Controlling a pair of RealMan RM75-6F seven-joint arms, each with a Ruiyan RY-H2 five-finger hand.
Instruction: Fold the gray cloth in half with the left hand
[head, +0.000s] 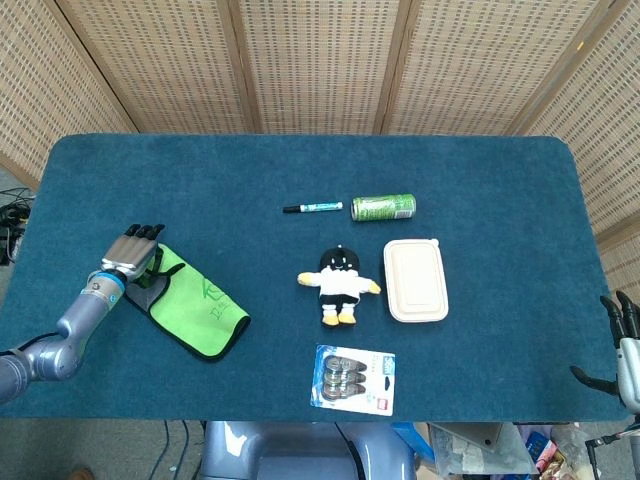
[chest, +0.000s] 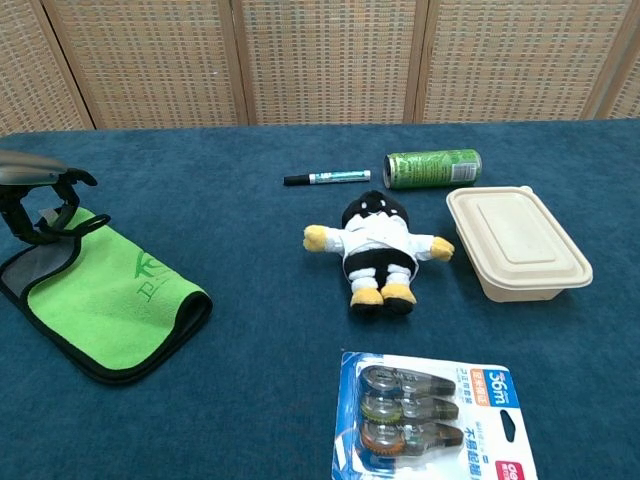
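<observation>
The gray cloth (head: 198, 308) (chest: 110, 295) lies folded at the table's left, with its green face up and a gray strip showing along its left edge. My left hand (head: 128, 255) (chest: 40, 205) is at the cloth's far left corner. Its curled fingers pinch the edge of the green top layer there. My right hand (head: 622, 345) hangs off the table's right front corner with its fingers apart and nothing in it; the chest view does not show it.
A marker (head: 312, 208) and a green can (head: 383, 207) lie at mid table. A plush toy (head: 339, 284), a beige lidded box (head: 415, 280) and a pack of tape rolls (head: 353, 378) sit to the cloth's right.
</observation>
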